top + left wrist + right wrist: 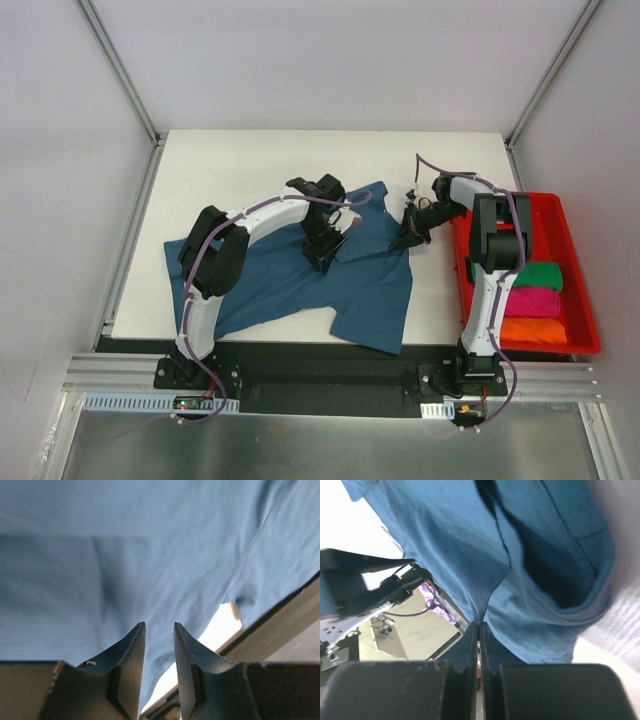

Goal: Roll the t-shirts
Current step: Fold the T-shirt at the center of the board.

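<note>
A dark teal-blue t-shirt (270, 280) lies crumpled and partly spread on the white table (230, 170). My left gripper (325, 252) hovers over the shirt's middle near the neck. In the left wrist view its jaws (159, 625) stand a little apart with nothing between them, and blue fabric (150, 555) lies just beyond. My right gripper (406, 238) is at the shirt's right edge. In the right wrist view it (480, 625) is shut on a pinched fold of the blue shirt (455, 555), which hangs from it.
A red plastic bin (580, 285) stands at the table's right edge. It holds rolled green (540, 275), magenta-pink (535, 300) and orange (532, 330) shirts. A sleeve of the shirt overhangs the table's near edge towards the black base rail (320, 365).
</note>
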